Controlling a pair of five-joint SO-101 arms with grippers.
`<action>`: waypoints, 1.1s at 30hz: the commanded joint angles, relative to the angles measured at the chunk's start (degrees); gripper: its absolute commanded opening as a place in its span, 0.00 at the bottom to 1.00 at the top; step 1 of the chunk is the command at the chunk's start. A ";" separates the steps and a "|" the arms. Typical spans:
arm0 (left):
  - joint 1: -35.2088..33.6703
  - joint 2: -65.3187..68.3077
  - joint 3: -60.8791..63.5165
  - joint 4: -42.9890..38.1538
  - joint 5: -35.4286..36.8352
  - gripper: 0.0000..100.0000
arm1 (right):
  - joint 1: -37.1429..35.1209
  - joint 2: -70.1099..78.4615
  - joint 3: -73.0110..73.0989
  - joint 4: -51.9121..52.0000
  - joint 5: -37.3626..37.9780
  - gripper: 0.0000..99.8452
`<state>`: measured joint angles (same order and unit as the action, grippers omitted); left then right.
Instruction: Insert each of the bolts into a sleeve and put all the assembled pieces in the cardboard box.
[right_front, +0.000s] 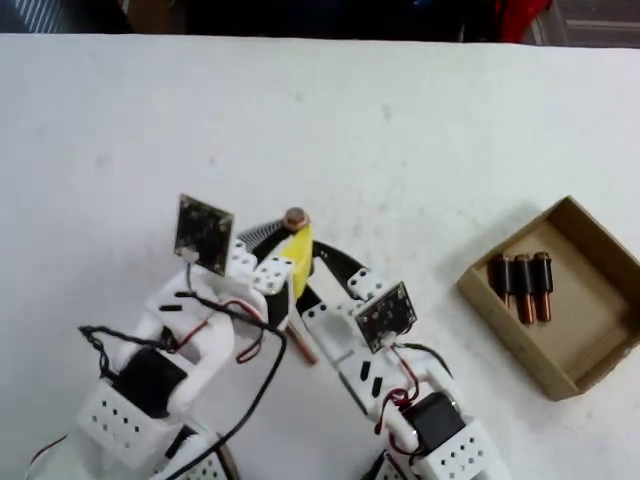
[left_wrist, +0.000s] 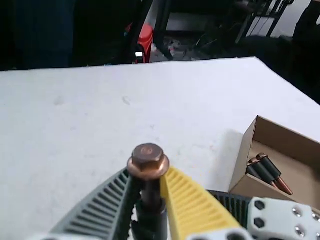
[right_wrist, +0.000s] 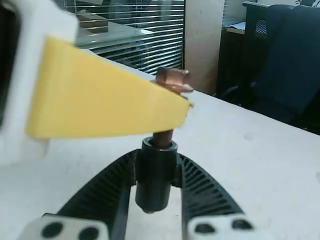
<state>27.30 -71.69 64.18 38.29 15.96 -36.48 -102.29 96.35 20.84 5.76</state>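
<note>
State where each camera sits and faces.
High view: fixed overhead, looking down at the table; left arm and right arm show.
Left wrist view: on its arm, facing across the table; left gripper clamps the bolt.
Right wrist view: on its arm, facing across the table; right gripper holds the sleeve.
Both wrist views share the bolt.

No legible text, no labels, no numbers — nothing readable anywhere.

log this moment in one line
left gripper: shut on bolt | right gripper: shut on sleeve | bolt: partly in sleeve | box: three pieces
</note>
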 joint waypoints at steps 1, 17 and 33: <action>0.13 0.04 -0.35 2.99 0.18 0.02 | 0.22 -0.92 0.44 -0.48 0.88 0.02; -0.31 0.04 -0.53 3.08 0.18 0.25 | 0.31 -0.92 0.44 -0.31 0.97 0.02; -6.29 0.04 -0.44 2.64 -3.60 0.28 | 0.31 -0.92 0.44 -0.22 1.05 0.02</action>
<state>25.36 -71.08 64.26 41.36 15.78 -36.40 -102.37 96.35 20.84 6.02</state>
